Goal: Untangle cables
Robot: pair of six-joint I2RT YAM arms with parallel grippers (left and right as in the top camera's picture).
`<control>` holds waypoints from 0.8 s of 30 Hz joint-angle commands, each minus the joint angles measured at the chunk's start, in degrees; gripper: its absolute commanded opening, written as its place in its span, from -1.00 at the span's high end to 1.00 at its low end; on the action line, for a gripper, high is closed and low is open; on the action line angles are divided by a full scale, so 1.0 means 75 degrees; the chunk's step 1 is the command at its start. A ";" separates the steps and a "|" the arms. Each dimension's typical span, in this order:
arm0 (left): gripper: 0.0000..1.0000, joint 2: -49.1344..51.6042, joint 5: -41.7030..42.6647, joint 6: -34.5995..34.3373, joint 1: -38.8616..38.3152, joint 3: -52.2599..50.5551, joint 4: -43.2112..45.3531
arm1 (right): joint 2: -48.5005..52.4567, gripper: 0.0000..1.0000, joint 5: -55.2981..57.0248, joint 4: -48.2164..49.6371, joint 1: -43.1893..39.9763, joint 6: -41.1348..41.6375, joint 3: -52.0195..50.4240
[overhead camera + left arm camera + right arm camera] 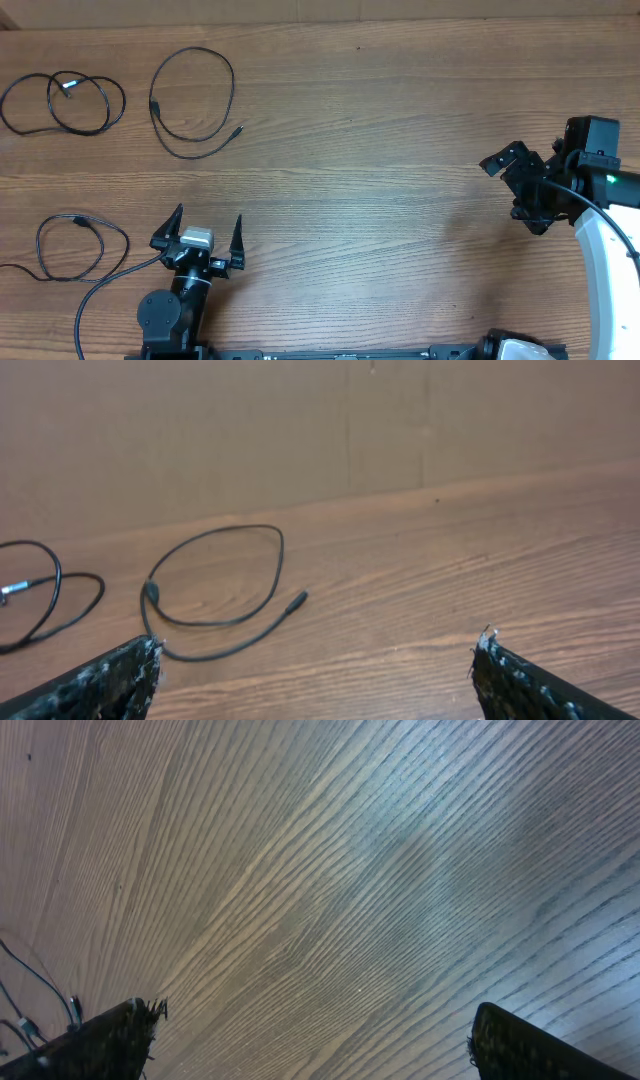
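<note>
Three thin black cables lie apart on the left of the wooden table. One doubled loop (68,84) rests at the far left, a wide single loop (152,104) lies beside it, and a third loop (78,219) sits near the front left. My left gripper (208,222) is open and empty, just right of the front loop. Its wrist view shows the wide loop (150,590) ahead of the left gripper (318,660) and part of the far-left cable (58,578). My right gripper (510,188) hangs open and empty at the far right, away from all the cables. In its wrist view the right gripper (315,1025) has only bare wood between its fingers.
A thicker black wire (100,290) runs from the left arm's wrist across the front left corner. The white right arm (605,240) stands along the right edge. Thin dark strands (40,985) show at the lower left of the right wrist view.
</note>
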 commanded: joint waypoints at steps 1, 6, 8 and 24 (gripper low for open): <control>-0.99 -0.0096 -0.0207 0.0154 -0.0050 -0.0082 0.0055 | 0.0023 -0.99 -0.0006 0.0032 0.0029 0.0015 0.0131; -0.99 -0.0096 -0.0271 0.0154 -0.0050 -0.0085 0.0061 | 0.0023 -1.00 -0.0006 0.0032 0.0029 0.0015 0.0131; -0.99 -0.0096 -0.0254 -0.0003 -0.0052 -0.0090 0.0079 | 0.0023 -1.00 -0.0006 0.0032 0.0029 0.0015 0.0131; -0.99 -0.0096 -0.0982 -0.0997 -0.0050 -0.0105 0.0006 | 0.0023 -1.00 -0.0006 0.0032 0.0029 0.0015 0.0131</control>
